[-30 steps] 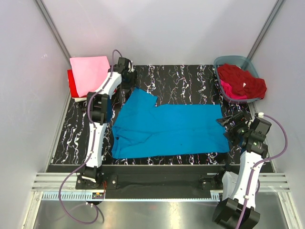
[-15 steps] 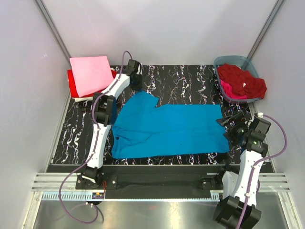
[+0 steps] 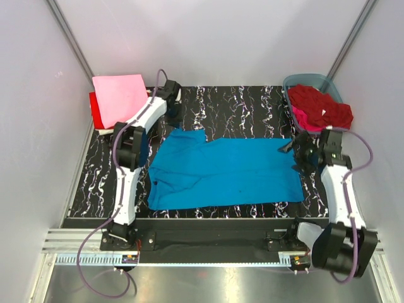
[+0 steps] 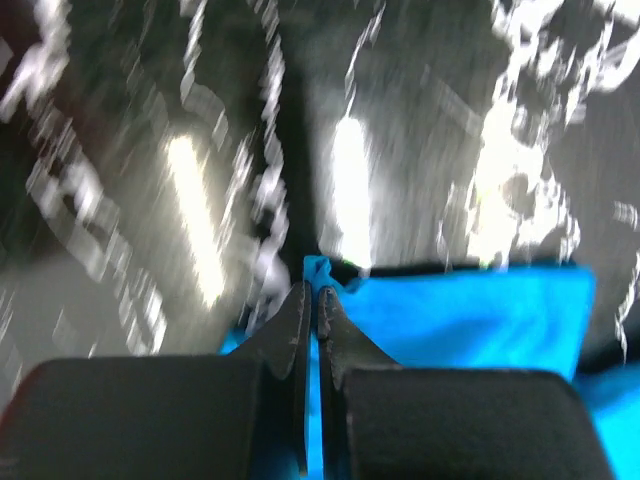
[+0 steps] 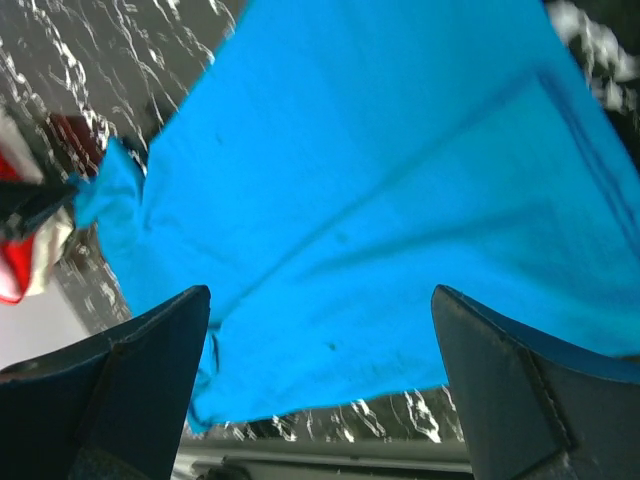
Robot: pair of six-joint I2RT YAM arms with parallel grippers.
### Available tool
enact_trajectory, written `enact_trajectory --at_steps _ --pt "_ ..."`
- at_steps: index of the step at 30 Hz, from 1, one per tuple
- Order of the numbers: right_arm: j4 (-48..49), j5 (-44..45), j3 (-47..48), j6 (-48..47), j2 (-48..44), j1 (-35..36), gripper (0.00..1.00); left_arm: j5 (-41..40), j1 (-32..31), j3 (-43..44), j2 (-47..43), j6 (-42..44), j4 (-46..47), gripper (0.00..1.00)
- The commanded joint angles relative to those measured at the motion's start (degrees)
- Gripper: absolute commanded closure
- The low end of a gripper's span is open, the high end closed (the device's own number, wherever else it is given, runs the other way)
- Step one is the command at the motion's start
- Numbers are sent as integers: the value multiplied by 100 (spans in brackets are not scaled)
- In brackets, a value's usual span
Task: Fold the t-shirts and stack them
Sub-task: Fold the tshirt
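A turquoise t-shirt point(image 3: 224, 170) lies spread on the black marbled table point(image 3: 246, 104). My left gripper point(image 3: 173, 112) is at its far left corner, shut on a small fold of that turquoise cloth point(image 4: 318, 268) that pokes out past the tips. My right gripper point(image 3: 295, 154) hangs open over the shirt's right edge. In the right wrist view its fingers point(image 5: 150, 350) stand wide apart above the turquoise t-shirt point(image 5: 380, 180), holding nothing. A folded pale pink t-shirt point(image 3: 118, 98) rests on a bright red one point(image 3: 95, 112) at the far left.
A grey-blue plastic tub point(image 3: 302, 80) stands at the far right corner, holding a dark red t-shirt point(image 3: 320, 102) and a magenta one point(image 3: 305, 120). White walls close in the table on three sides. The metal rail point(image 3: 202, 252) with the arm bases runs along the near edge.
My left gripper has shut on the shirt's far left corner and drawn back a little. My right arm has moved only a little over the shirt's right edge, still open.
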Motion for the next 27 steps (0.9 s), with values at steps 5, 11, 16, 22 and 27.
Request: enact_trajectory --at_steps 5,11,16,22,27 --pt "100 1468 1801 -202 1654 305 9 -294 -16 -821 -1919 -80 -721 100" --pt "136 1776 2890 -211 3532 358 29 -470 -148 -1860 -2711 131 -589 100" --pt "-198 2031 3883 -308 4485 507 33 -497 -350 -2062 -2906 228 -440 100" --pt "-435 2549 4604 -361 5311 814 34 -523 -368 -1992 -2906 281 -536 100" --pt "-682 3024 5106 -502 6032 964 34 -593 -368 -2010 -2994 290 -545 100"
